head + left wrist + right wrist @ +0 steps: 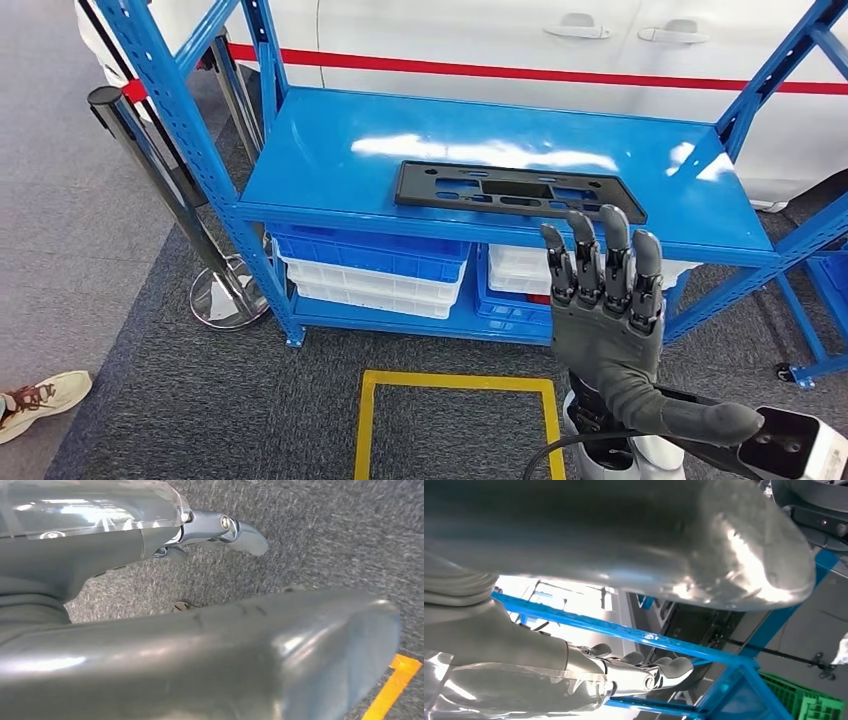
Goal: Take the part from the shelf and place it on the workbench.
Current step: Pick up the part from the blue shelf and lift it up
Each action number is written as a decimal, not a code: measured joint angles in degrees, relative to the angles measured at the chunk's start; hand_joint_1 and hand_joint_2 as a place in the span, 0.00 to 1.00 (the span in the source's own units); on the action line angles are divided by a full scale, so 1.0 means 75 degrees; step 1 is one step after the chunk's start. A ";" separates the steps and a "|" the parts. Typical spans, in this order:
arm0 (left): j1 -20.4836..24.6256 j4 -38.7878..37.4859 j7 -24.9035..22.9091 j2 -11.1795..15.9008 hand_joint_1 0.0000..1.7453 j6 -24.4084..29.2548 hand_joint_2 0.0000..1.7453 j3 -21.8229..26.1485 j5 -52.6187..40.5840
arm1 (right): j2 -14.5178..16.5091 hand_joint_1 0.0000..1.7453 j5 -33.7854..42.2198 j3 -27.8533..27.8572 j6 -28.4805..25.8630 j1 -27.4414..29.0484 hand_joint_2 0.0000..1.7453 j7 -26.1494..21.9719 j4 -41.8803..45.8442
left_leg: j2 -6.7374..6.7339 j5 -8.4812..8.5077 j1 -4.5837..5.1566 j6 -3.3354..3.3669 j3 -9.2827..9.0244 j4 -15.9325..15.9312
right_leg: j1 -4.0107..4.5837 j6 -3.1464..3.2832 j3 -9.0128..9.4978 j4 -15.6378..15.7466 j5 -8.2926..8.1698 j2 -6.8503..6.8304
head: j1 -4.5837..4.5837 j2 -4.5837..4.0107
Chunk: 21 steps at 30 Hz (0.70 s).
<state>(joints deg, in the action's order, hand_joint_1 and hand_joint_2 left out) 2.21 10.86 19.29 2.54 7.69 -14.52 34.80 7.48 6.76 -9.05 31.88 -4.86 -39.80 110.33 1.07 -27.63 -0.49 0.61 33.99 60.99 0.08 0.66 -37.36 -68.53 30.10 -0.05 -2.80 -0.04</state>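
Nearest in the head view, the right hand [607,310] is raised in front of the shelf [300,165], its fingers [585,262] straight and a little apart, the thumb pointing to the side; it grasps nothing. In the right wrist view the same hand [624,672] is seen below a blue beam of the shelf, also with nothing in it. The left hand [200,530] appears in the left wrist view above grey carpet; it is released. On the floor before the shelf there is a yellow taped square [455,420], and a light shoe [40,400] of a person is at the left edge. The black plastic part [518,190] lies flat on the top blue board, near its front edge, just beyond the fingertips and not touched. Under this board stand blue and white bins [370,270]. A chrome post [165,175] stands left of the shelf. Behind is a white car [480,35] with a red stripe. No writing can be read.
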 joint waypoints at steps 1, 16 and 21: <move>0.0009 0.0000 0.0005 -0.0018 0.00 -0.0004 0.00 -0.0004 -0.0003 | 0.0000 0.00 -0.0002 0.0000 -0.0008 0.0000 0.00 0.0000 0.0001 | 0.0007 -0.0001 0.0039 0.0008 -0.0015 -0.0012 | 0.0068 0.0156 0.0217 0.0481 -0.0203 0.0017 | -0.0019 0.0000; 0.0016 -0.0012 0.0030 0.0024 0.00 -0.0023 0.00 -0.0063 -0.0085 | 0.0012 0.00 -0.0001 0.0012 0.0008 0.0033 0.00 0.0014 -0.0135 | -0.0105 -0.0166 -0.0119 -0.0429 0.0136 0.0476 | -0.0044 0.0025 0.0691 0.1378 -0.0419 -0.0071 | -0.0037 0.0000; 0.0014 -0.0015 0.0032 0.0015 0.00 -0.0068 0.00 -0.0066 -0.0083 | 0.0020 0.00 0.0013 0.0012 0.0028 0.0034 0.00 0.0007 -0.0156 | -0.0068 -0.0052 -0.0102 -0.0106 -0.0083 -0.0028 | -0.0024 -0.0151 0.0587 0.1164 -0.0319 -0.0039 | -0.0021 0.0000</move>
<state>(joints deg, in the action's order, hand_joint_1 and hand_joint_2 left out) 2.32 10.75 19.53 2.65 7.18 -15.02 34.18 7.63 6.86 -8.96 32.09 -4.61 -39.75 109.16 0.56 -28.02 -1.26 -0.18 33.37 60.79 -0.10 -0.47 -32.95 -59.80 27.71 -0.34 -2.96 -0.04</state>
